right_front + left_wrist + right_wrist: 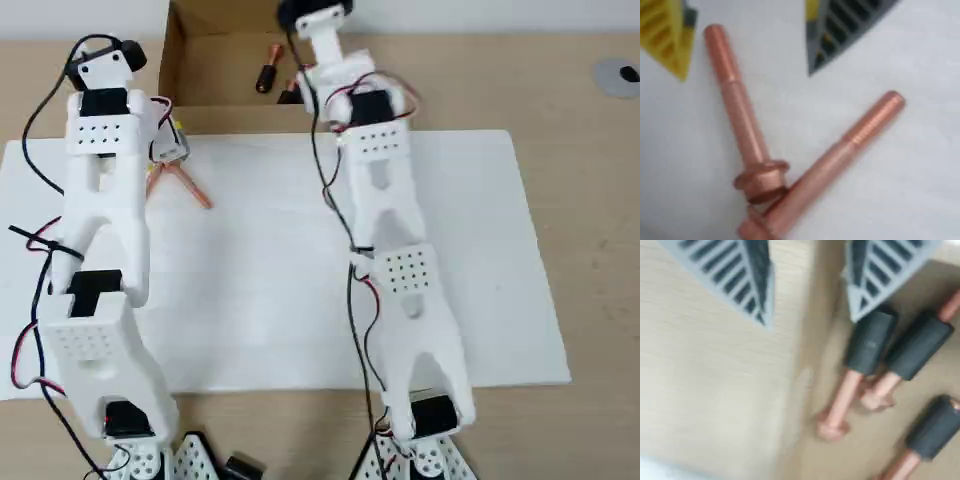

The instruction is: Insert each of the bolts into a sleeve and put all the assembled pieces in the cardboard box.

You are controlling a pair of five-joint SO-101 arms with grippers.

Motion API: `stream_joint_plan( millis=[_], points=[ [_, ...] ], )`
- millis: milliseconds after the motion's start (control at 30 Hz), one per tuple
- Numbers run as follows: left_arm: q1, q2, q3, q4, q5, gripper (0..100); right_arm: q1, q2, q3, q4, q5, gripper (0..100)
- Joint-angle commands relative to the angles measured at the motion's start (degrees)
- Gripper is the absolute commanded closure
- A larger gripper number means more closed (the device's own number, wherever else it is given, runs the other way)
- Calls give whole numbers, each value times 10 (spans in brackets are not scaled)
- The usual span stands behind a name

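Left gripper (745, 75) hung low over the white sheet (300, 300), jaws apart, nothing held. In the high view it sat at the upper left of the frame. Between its fingers (840, 30) lay the tip of the first bolt (737, 107). The second bolt (840, 145) lay just beside it, the two touching at their heads and spreading into a V. Both were bare copper with a flanged head, a smooth shank and a threaded end, and neither wore a sleeve.

Right gripper (810, 322) was also apart and empty, up at the cardboard box (200, 50) at top centre of the high frame, close by one box wall.

Progress, judged from this: three assembled pieces were already in the box. The first piece (870, 342) and second piece (917, 345) lay side by side and touching. The third piece (935, 427) lay near them but apart. Each was a copper bolt pushed through a short black sleeve, with the head and part of the shank sticking out.

Left to do, as far as could be told: the two bare bolts on the sheet needed sleeves, then boxing. The task looked more than half done. The next pick was likely the first bolt, since the left jaws already bracketed its tip.
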Motion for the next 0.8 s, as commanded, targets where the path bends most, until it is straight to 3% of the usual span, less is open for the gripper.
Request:
stream_joint_plan(
  millis=[0,133,400,767],
  points=[
    [-22,-6,-28,20,21,833,24,-116,-33,68,4,864],
    [-33,-5,-12,34,80,833,38,-176,-33,154,4,864],
    [-31,-5,15,-2,90,833,54,-253,-33,268,4,864],
    [-29,22,93,-85,115,833,51,-295,-32,314,2,866]
  ],
)
